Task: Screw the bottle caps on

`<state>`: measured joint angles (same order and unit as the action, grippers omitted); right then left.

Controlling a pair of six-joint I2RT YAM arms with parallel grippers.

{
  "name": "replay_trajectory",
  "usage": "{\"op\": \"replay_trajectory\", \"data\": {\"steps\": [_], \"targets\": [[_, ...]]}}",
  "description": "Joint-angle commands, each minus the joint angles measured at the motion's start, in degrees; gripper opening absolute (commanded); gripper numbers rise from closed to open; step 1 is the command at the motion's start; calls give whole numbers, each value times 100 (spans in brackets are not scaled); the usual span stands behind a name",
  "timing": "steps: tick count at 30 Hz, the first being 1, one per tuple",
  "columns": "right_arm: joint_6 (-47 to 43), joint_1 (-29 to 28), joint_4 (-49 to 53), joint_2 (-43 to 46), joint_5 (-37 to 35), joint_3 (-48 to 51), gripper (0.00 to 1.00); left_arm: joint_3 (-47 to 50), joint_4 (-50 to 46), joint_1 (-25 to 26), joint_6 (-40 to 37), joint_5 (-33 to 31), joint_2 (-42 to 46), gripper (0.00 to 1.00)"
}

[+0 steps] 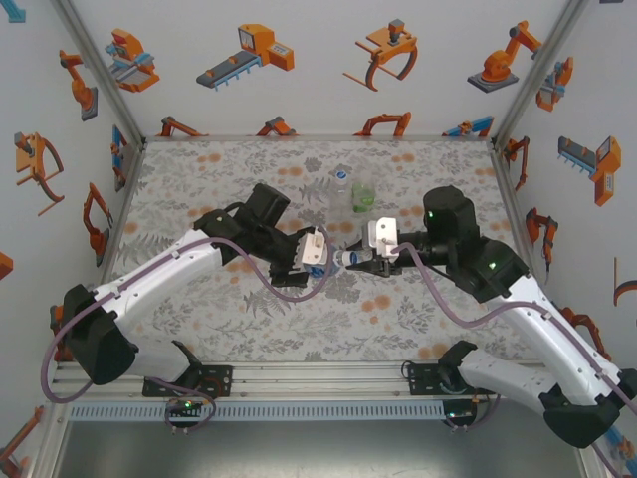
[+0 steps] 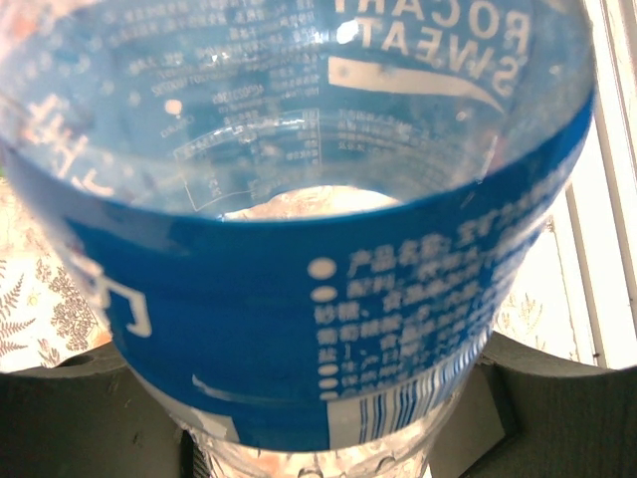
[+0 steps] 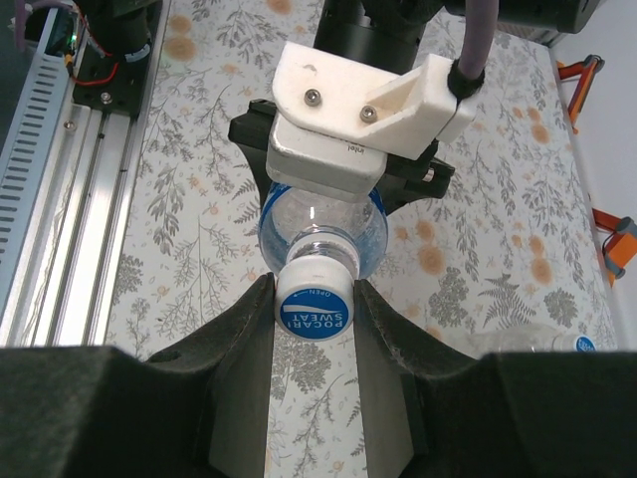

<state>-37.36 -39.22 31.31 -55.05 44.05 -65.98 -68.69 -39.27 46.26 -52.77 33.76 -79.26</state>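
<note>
Between the fingers (image 3: pixel 249 329) of the right claw (image 3: pixel 317 299) sits the cap (image 3: pixel 317 307), white-rimmed with a blue printed top. The claw is clamped on it from both sides. We see the cap seated on the neck of the blue-label bottle (image 3: pixel 323 231), which slants upward above the desk (image 1: pixel 199 329) with its mouth turned toward the right arm.

At the other end of that bottle, the left claw (image 2: pixel 314 423) is closed round the labelled body. Its dark fingers press in from either side, and the wrist view looks straight along the clear wall and the blue band. So the bottle is pinned between the two arms, one holding the body and the other gripping the cap.

We judge the work to be in its late stretch. This cap is on the thread, but we cannot tell from here whether it is turned fully home or only started. More twisting by the right claw may be called for before it lets go.

Beyond the blue-label bottle, toward the far side of the desk, the green-tinted bottle (image 1: pixel 364 194) and the clear bottle (image 1: pixel 342 182) stand close together, apart from both claws. The clear one carries a cap; we cannot make out whether the green-tinted one does, so we count that one as left to check.
</note>
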Motion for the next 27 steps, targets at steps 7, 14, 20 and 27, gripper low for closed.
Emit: {"op": "replay_trajectory", "data": {"steps": [7, 14, 20, 27], "targets": [[-486, -146, 260, -195, -19, -247, 0, -218, -233, 129, -192, 12, 50, 0], [-761, -225, 435, -229, -254, -273, 0, -207, -231, 146, -209, 122, 53, 0], [-1019, -287, 472, -242, -181, -245, 0, -221, -265, 164, -203, 261, 10, 0], [101, -305, 170, -316, -205, -110, 0, -251, -265, 173, -168, 230, 25, 0]]}}
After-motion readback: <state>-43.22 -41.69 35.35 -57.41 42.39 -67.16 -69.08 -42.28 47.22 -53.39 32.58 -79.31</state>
